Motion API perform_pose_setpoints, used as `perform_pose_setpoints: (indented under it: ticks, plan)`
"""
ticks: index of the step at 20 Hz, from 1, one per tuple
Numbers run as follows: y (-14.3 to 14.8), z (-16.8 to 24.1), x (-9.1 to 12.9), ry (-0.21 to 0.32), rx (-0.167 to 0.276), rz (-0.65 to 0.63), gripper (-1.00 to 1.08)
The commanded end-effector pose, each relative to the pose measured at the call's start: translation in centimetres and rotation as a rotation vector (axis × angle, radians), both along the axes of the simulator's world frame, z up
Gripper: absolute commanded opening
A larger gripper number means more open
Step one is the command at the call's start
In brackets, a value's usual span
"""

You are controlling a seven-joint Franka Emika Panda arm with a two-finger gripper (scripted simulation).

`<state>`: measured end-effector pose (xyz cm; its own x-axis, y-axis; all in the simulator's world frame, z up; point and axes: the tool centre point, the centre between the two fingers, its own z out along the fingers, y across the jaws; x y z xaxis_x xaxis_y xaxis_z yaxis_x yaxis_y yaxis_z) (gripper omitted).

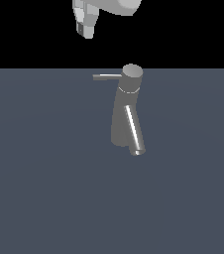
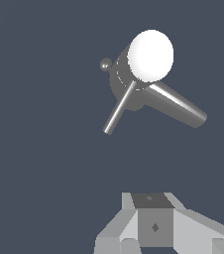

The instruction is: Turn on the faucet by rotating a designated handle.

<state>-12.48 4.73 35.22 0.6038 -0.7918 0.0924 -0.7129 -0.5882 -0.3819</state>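
Note:
The grey metallic faucet [image 1: 125, 111] stands on the dark floor in the middle of the exterior view, its slanted spout [image 1: 134, 131] pointing down toward the viewer. The thin handle [image 1: 106, 76] sticks out from the cylindrical cap [image 1: 132, 72] toward the exterior view's left. My gripper [image 1: 86, 33] hangs well above the handle's tip, a little to the exterior view's left, touching nothing. Its fingers look closed together and empty. The wrist view looks down on the faucet's bright cap [image 2: 150, 54], handle rod [image 2: 119, 110] and spout [image 2: 179, 107], with the gripper [image 2: 149, 199] apart from them.
A flat dark grey-blue floor [image 1: 44, 188] surrounds the faucet. A small round knob [image 2: 105, 64] shows beside the faucet body in the wrist view. Black background lies behind the floor's far edge.

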Motion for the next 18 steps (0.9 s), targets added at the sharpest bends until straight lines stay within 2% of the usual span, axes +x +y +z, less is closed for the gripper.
perform_pose_setpoints:
  ticks: [1,18]
  plan:
    - [0.1,-0.7,1.2,-0.016,0.018,-0.054,-1.00]
    - [-0.4,-5.0,9.6,-0.121,0.136,-0.398,-1.00]
